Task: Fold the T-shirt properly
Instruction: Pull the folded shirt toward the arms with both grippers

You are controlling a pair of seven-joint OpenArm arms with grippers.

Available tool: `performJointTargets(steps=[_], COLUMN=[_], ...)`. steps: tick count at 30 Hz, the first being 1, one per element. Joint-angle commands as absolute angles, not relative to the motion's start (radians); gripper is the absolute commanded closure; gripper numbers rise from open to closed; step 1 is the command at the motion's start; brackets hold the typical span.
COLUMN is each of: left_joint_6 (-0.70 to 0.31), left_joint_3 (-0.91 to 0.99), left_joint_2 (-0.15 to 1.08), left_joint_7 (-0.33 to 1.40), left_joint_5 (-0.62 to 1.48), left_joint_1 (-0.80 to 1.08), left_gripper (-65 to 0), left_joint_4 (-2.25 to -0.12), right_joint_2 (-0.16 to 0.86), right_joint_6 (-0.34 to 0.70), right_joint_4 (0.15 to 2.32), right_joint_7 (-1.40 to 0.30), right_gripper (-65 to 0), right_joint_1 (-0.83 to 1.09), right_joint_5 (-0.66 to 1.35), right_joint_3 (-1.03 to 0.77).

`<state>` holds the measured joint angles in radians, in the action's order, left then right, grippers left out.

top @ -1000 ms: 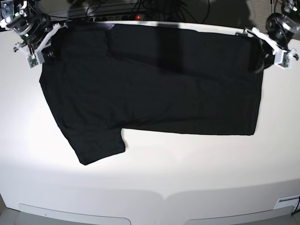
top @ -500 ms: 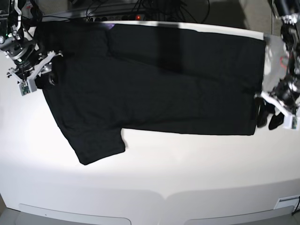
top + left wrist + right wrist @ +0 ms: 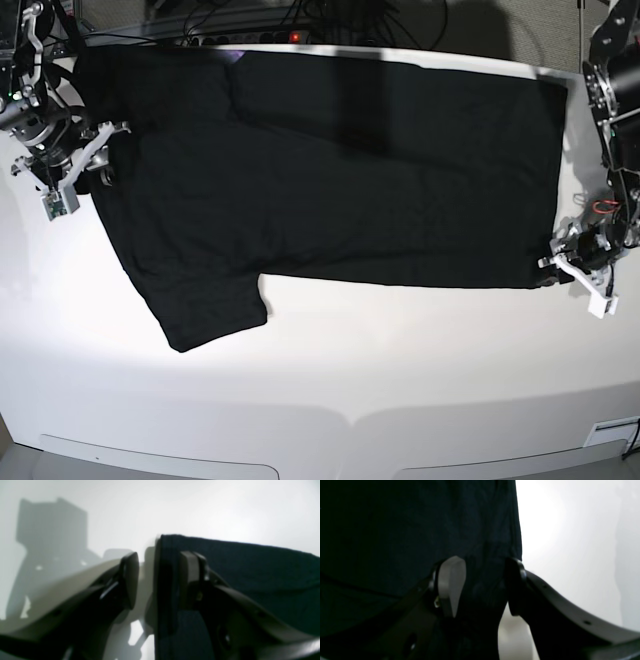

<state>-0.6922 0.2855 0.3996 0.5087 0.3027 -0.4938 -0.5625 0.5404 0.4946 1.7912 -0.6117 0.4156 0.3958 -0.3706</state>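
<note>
The black T-shirt point(image 3: 340, 170) lies spread on the white table point(image 3: 350, 370), plain side up, with one sleeve point(image 3: 205, 310) pointing toward the front left. My left gripper point(image 3: 558, 270) is at the shirt's front right corner. In the left wrist view it point(image 3: 160, 580) is open, with the cloth's edge point(image 3: 250, 575) standing between the fingers. My right gripper point(image 3: 95, 165) is at the shirt's left edge. In the right wrist view it point(image 3: 482, 585) is open, with a strip of the dark cloth point(image 3: 395, 530) between the fingers.
Cables and a power strip point(image 3: 290, 35) lie behind the table's far edge. Bare white table surface runs along the front and at both sides of the shirt. A small white label point(image 3: 610, 432) sits at the front right corner.
My left gripper has come down along the shirt's right edge from the far corner to the near corner. My right gripper has moved from the far left corner to the shirt's left edge.
</note>
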Motion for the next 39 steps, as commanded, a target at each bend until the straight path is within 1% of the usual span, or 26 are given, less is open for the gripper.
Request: performJointTargets(steps=[1,4,7,11,12,13,14,16,17,20,23,28,31,34,39], left_joint_6=[-0.698,-0.698,-0.698,-0.698,-0.698,-0.698,-0.698,-0.698,-0.698,-0.698,-0.698,-0.698,-0.698,-0.698,-0.698], left_joint_3=[0.274,0.221,0.158,0.096,0.093,0.092,0.092,0.092,0.092,0.092,0.092,0.092,0.092,0.092,0.092], left_joint_2=[0.411,0.405,0.387,0.379,0.38,0.382,0.383,0.383,0.383,0.383,0.382,0.382,0.382,0.38,0.377], left_joint_7=[0.509,0.526,0.596,0.575,0.574,0.573,0.573,0.572,0.572,0.572,0.556,0.519,0.505,0.492,0.494], left_joint_5=[0.295,0.296,0.327,0.314,0.315,0.315,0.315,0.315,0.315,0.315,0.315,0.333,0.372,0.372,0.371], left_joint_1=[-0.522,-0.515,-0.516,-0.516,-0.515,-0.516,-0.516,-0.516,-0.516,-0.516,-0.516,-0.515,-0.516,-0.516,-0.512], left_gripper=[-25.3,-25.2,-24.9,-24.8,-23.4,-20.1,-15.5,-4.0,-0.4,0.0,0.0,0.0,0.0,0.0,0.0], left_joint_4=[-0.564,-0.562,-0.562,-0.562,-0.562,-0.562,-0.562,-0.562,-0.562,-0.562,-0.562,-0.562,-0.562,-0.562,-0.562], right_joint_2=[0.557,0.557,0.557,0.557,0.557,0.557,0.557,0.557,0.557,0.557,0.557,0.569,0.6,0.636,0.65], right_joint_6=[0.493,0.493,0.493,0.493,0.493,0.493,0.493,0.493,0.493,0.493,0.493,0.492,0.492,0.492,0.509], right_joint_4=[1.806,1.806,1.806,1.806,1.806,1.806,1.806,1.806,1.806,1.806,1.784,1.607,1.455,1.294,1.021], right_joint_7=[-0.595,-0.595,-0.592,-0.592,-0.591,-0.588,-0.58,-0.545,-0.519,-0.496,-0.557,-0.575,-0.628,-0.665,-0.753], right_gripper=[-29.6,-29.6,-29.6,-29.6,-29.6,-29.6,-29.6,-29.6,-29.6,-29.6,-29.5,-29.5,-29.6,-29.6,-29.6], right_joint_1=[0.41,0.41,0.41,0.401,0.395,0.387,0.377,0.354,0.34,0.281,0.197,0.032,-0.093,-0.242,-0.516], right_joint_5=[0.404,0.403,0.403,0.403,0.402,0.401,0.4,0.401,0.401,0.401,0.404,0.406,0.468,0.484,0.589], right_joint_3=[-0.379,-0.379,-0.379,-0.379,-0.379,-0.379,-0.379,-0.379,-0.379,-0.379,-0.379,-0.342,-0.26,-0.143,0.059])
